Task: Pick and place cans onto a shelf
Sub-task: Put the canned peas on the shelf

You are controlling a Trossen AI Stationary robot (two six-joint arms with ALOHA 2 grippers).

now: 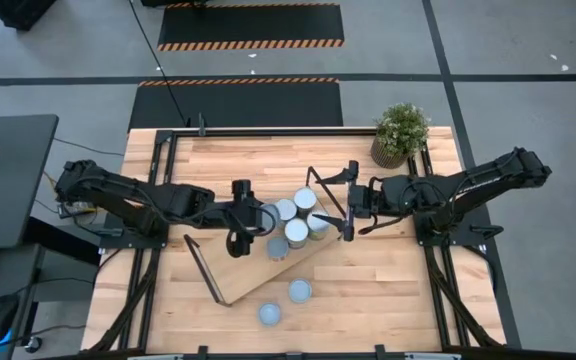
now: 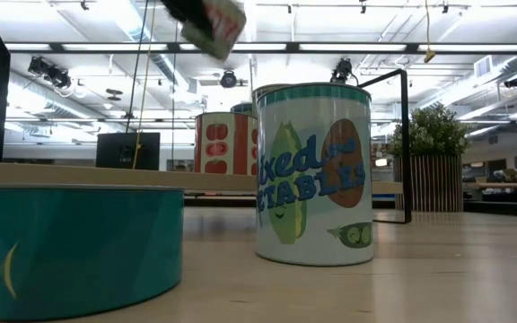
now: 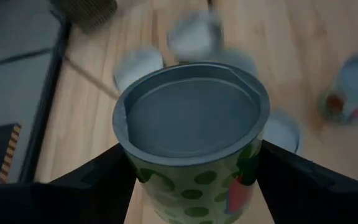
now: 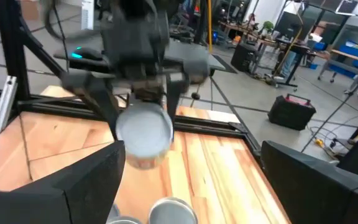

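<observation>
Can [image 3: 191, 134]: grey lid, green-spotted label, claw-held.

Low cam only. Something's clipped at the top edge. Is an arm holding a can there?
Observer: Yes. The left gripper has its jaws shut on a green-spotted can, held above the table.
Operator: Right arm?
Observer: The right gripper faces that can from the other side, jaws open and empty.
Operator: How does the shelf lie?
Observer: From above, the shelf lies diagonally on the tabletop, with a cluster of cans at its end nearer the right arm.
</observation>
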